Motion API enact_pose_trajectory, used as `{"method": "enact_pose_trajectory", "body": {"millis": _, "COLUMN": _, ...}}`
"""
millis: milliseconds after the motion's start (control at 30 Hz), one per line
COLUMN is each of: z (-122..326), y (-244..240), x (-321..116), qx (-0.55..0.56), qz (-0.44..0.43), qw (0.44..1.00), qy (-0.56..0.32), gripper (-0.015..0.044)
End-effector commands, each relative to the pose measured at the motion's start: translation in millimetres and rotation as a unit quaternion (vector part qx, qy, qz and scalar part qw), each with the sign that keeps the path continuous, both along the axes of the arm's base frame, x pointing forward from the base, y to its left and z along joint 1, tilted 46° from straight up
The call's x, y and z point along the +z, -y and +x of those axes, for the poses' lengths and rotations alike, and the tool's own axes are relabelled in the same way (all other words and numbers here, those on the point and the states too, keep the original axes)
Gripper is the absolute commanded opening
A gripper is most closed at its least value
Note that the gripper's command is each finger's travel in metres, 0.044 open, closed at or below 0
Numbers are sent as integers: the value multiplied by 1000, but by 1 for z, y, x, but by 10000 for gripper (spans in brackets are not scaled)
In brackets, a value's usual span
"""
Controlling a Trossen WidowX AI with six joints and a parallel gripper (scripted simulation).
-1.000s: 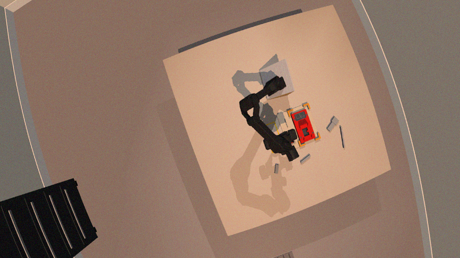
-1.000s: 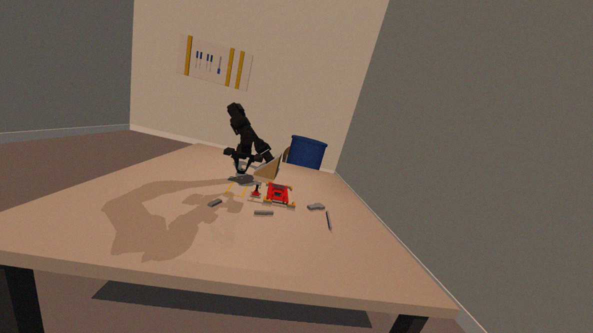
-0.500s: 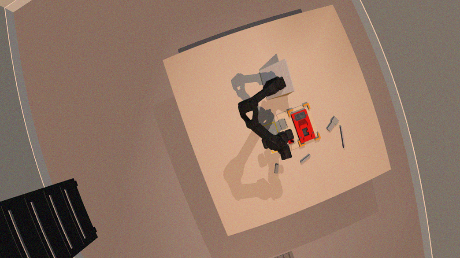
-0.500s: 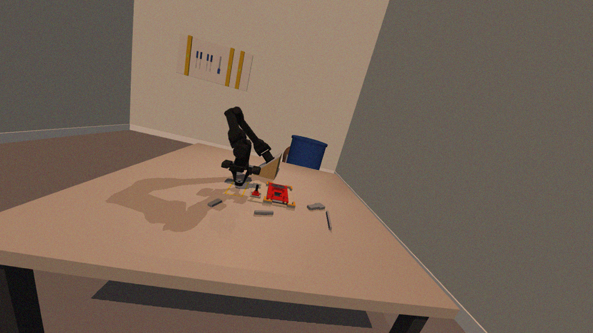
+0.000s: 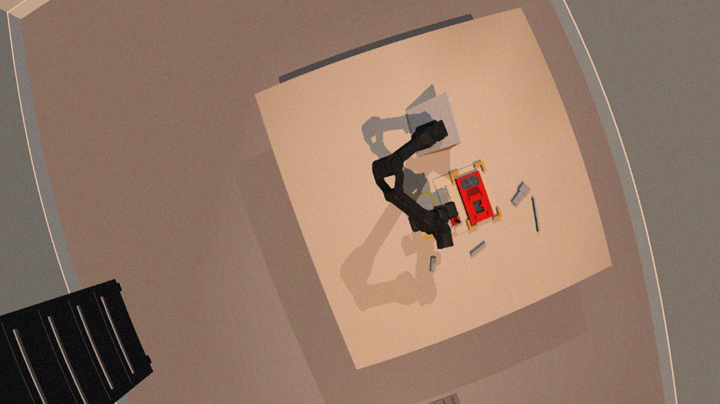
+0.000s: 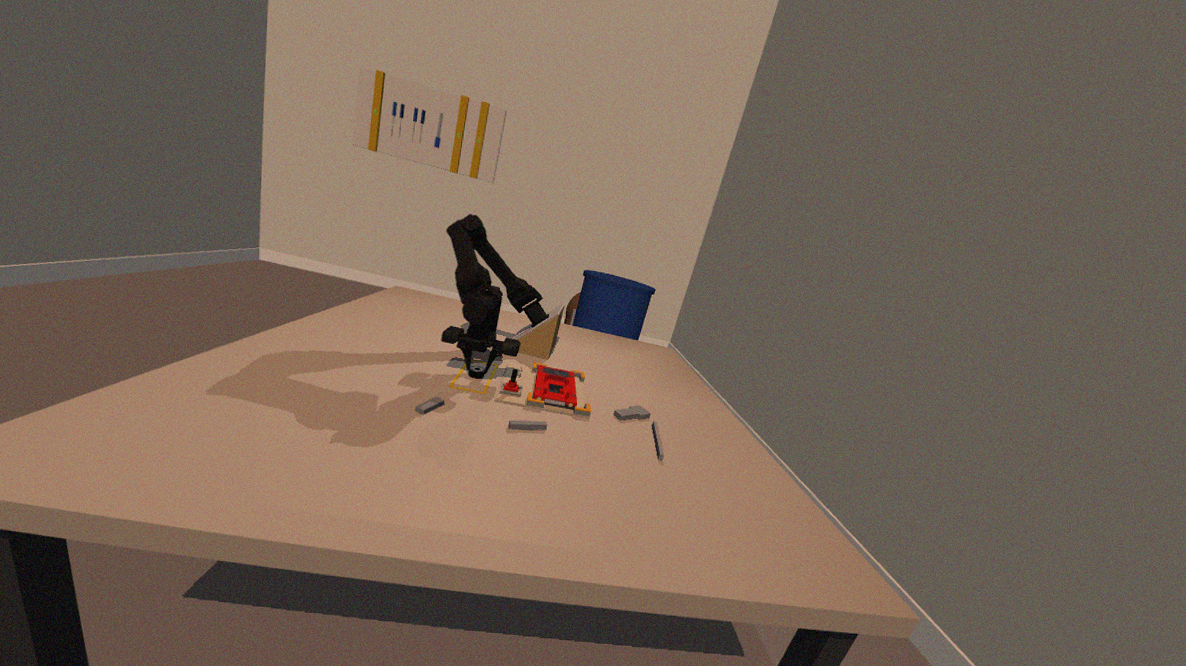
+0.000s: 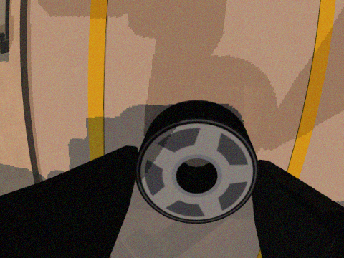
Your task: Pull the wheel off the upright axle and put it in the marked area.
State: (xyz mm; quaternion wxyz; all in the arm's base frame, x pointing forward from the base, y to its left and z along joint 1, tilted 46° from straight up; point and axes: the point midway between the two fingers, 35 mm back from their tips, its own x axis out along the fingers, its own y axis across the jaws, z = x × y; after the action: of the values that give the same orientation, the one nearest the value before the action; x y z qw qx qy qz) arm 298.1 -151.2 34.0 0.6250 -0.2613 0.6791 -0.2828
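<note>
Wheel [image 7: 196,170]: clamped between the gripper [image 7: 193,196] fingers, hub axis facing the wrist camera, low over the table inside the yellow marked area [image 7: 97,67]; release lies straight below.
</note>
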Motion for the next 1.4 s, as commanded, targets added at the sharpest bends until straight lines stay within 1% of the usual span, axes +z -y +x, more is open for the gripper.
{"method": "enact_pose_trajectory", "body": {"millis": 0, "z": 0, "y": 0, "x": 0, "qx": -1, "qz": 0, "qw": 1000, "qy": 0, "gripper": 236}}
{"method": "enact_pose_trajectory", "body": {"millis": 67, "z": 1, "y": -2, "x": 2, "qx": 0, "qz": 0, "qw": 1000, "qy": 0, "gripper": 289}}
{"method": "enact_pose_trajectory", "body": {"millis": 100, "z": 1, "y": -5, "x": 5, "qx": 0, "qz": 0, "qw": 1000, "qy": 0, "gripper": 300}}
{"method": "enact_pose_trajectory", "body": {"millis": 300, "z": 5, "y": -41, "x": 40, "qx": 2, "qz": -1, "qw": 1000, "qy": -1, "gripper": 300}}
{"method": "enact_pose_trajectory", "body": {"millis": 433, "z": 5, "y": -43, "x": 42, "qx": 2, "qz": -1, "qw": 1000, "qy": -1, "gripper": 300}}
{"method": "enact_pose_trajectory", "body": {"millis": 500, "z": 1, "y": -47, "x": 38, "qx": 7, "qz": 0, "qw": 1000, "qy": 2, "gripper": 352}}
{"method": "enact_pose_trajectory", "body": {"millis": 600, "z": -29, "y": -78, "x": 44, "qx": 5, "qz": 5, "qw": 1000, "qy": 0, "gripper": 431}}
{"method": "enact_pose_trajectory", "body": {"millis": 633, "z": -41, "y": -87, "x": 46, "qx": 5, "qz": 5, "qw": 1000, "qy": -1, "gripper": 440}}
{"method": "enact_pose_trajectory", "body": {"millis": 700, "z": -63, "y": -101, "x": 50, "qx": 2, "qz": 2, "qw": 1000, "qy": -3, "gripper": 440}}
{"method": "enact_pose_trajectory", "body": {"millis": 767, "z": -71, "y": -105, "x": 52, "qx": 2, "qz": 1, "qw": 1000, "qy": -3, "gripper": 440}}
{"method": "enact_pose_trajectory", "body": {"millis": 1367, "z": -71, "y": -105, "x": 52, "qx": 2, "qz": 1, "qw": 1000, "qy": -3, "gripper": 440}}
